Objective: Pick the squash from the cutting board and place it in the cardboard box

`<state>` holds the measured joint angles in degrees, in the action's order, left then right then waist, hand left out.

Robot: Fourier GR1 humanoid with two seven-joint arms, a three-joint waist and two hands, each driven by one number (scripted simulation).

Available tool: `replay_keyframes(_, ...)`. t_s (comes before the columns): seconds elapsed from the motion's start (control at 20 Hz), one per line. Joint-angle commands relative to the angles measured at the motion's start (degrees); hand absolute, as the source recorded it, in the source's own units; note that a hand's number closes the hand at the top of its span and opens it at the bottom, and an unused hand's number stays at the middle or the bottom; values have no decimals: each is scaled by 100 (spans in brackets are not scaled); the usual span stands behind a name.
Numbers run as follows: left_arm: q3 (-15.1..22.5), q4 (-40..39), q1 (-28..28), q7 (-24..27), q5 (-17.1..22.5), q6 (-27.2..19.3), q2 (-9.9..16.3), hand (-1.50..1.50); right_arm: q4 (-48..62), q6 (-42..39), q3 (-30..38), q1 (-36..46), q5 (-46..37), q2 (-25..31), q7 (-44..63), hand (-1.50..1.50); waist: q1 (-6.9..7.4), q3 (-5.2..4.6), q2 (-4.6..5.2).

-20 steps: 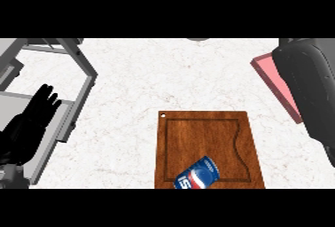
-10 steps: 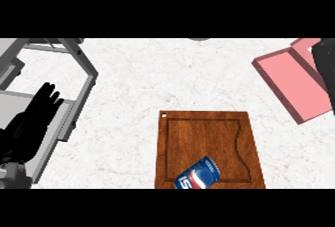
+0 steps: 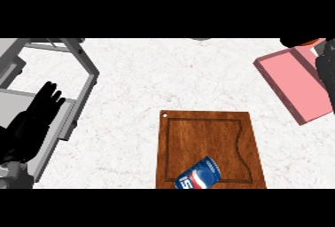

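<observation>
At the view's left edge the left hand [image 3: 36,122] is seen resting over a grey metal frame [image 3: 78,95], its fingers straight and spread, pointing up and holding nothing. It lies well apart from the wooden cutting board [image 3: 209,142], which sits on the white marbled counter [image 3: 163,75] toward the lower middle of the view. No squash can be made out on the board. Only a blue, red and white drink can [image 3: 198,178] is found there, lying on its side at the board's near edge, its long axis slanted from lower left to upper right.

Further right, a pink open box [image 3: 294,84] is seen at the upper right, tilted relative to the board and well apart from it; no cardboard-coloured box is shown. At the right edge, over the box, a dark shape is glimpsed that is probably the right arm [image 3: 325,66], with a hint of orange beside it at the top. Whether a hand there is curled round anything cannot be told. That arm is judged far nearer the box than the left hand.
</observation>
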<state>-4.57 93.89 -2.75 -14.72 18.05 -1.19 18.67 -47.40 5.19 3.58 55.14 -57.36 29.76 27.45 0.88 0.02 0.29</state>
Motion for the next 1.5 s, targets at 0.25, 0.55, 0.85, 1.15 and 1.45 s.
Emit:
replay_keyframes(0.25, 28, -9, -242, -119, -155, -107, -122, 0, 1309, -94, 596, 4, 397, -56, -39, 150, -3, 1, -3)
replay_keyframes(0.55, -13, -268, 71, 413, -272, 174, -235, 0, 1775, 247, 879, -458, 795, -92, -1292, -150, -8, 1, 0)
replay_keyframes(0.85, -200, -159, -20, 57, -76, 197, -79, 0, 1299, 1553, 1671, -530, 1552, -390, -1849, -150, -56, 10, -9)
replay_keyframes(1.15, -435, -84, 31, -30, 24, 225, 59, 0, 574, 1684, 2544, -715, 2599, -264, -2146, -150, -164, 2, -65)
replay_keyframes(1.45, -139, 54, 234, 146, -278, 127, -306, 0, -246, 1342, 2810, -1513, 3208, -104, -2145, -150, -151, -3, -61)
